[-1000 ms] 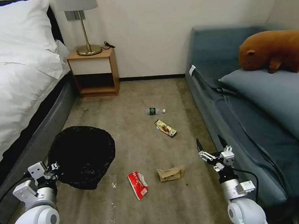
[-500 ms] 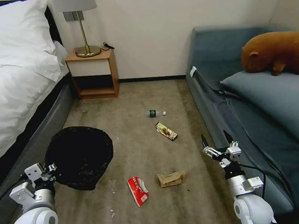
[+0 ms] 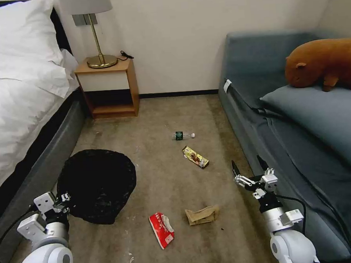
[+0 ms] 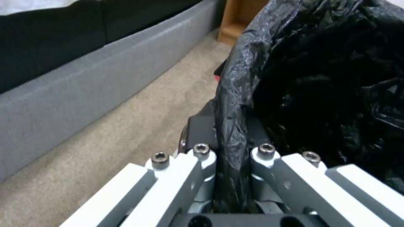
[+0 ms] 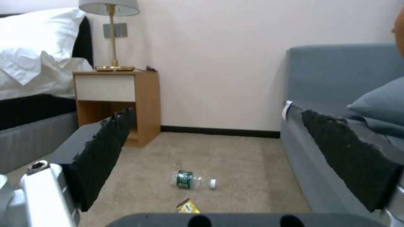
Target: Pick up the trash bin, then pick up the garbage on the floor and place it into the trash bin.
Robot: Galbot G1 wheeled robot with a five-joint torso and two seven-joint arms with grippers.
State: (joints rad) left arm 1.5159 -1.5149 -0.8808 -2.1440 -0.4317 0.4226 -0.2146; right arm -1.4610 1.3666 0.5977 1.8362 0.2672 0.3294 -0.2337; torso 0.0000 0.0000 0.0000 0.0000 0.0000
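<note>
Trash bin clamped by its bag-lined rim in left gripper, off floor. Garbage ahead of right gripper, spread wide: paper bag nearest. Best lowered square over it, bin kept level.

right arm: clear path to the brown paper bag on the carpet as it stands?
Probably yes. The right claw is open and empty, held above the floor; the brown paper bag lies on bare carpet toward the left of it, with nothing between. The left claw grips the trash bin, well aside.
</note>
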